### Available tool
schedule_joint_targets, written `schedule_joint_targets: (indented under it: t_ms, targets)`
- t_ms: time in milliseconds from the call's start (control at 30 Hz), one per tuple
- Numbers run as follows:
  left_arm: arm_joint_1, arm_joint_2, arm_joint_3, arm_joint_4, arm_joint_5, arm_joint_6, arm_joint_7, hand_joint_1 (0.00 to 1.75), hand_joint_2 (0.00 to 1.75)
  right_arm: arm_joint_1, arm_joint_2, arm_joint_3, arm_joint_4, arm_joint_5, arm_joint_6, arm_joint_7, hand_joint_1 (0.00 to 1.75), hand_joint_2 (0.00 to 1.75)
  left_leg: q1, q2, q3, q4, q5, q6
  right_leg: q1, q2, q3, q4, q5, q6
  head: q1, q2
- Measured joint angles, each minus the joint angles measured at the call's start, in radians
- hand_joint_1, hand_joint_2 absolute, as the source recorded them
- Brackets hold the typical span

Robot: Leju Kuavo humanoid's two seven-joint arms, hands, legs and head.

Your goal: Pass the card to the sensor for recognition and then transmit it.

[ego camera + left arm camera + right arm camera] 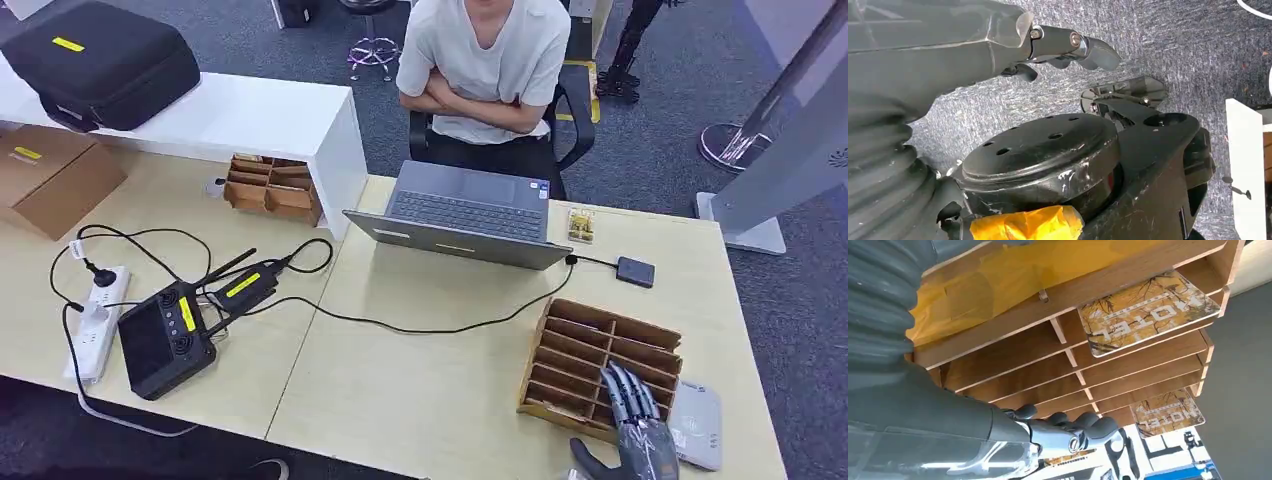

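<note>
While the right hand (634, 428) lies with fingers stretched out close together and holding nothing over the wooden slotted card rack (585, 340), 2 hotel cards (1143, 312) sit in slots ahead of its fingertips; the white card reader (697, 424) lies just beside it. The left hand (1068, 47) hangs over carpet, fingers loosely curled, gripping nothing.

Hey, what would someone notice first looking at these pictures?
Probably the right hand at the table's near right corner, fingers reaching over the wooden card rack, with patterned hotel cards in its slots. Next, the open laptop mid-table facing a seated person with folded arms.
</note>
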Motion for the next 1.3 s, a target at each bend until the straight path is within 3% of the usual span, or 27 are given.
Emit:
schedule_joint_targets:
  t_ms: [267,500,1300]
  targets:
    - [0.000,0.000,0.000,0.000,0.007,0.000,0.002,0.00,1.75,0.026,0.002,-0.006,-0.068,-0.013,0.000,-0.045,0.00,1.75,0.000,0.000,0.000,0.000,0.000,0.000,0.000,0.000,0.000,0.000,0.000,0.000,0.000,0.000]
    - [0.000,-0.001,0.000,0.000,0.010,0.000,0.002,0.00,1.75,0.055,0.002,-0.003,-0.179,-0.017,0.000,-0.043,0.00,1.75,0.000,0.000,0.000,0.000,0.000,0.000,0.000,0.000,0.000,0.000,0.000,0.000,0.000,0.000]
    - [0.000,-0.001,0.000,0.000,0.010,-0.003,0.002,0.00,1.75,0.045,0.002,0.024,-0.140,-0.064,0.004,-0.045,0.00,1.75,0.000,0.000,0.000,0.000,0.000,0.000,0.000,0.000,0.000,0.000,0.000,0.000,0.000,0.000]
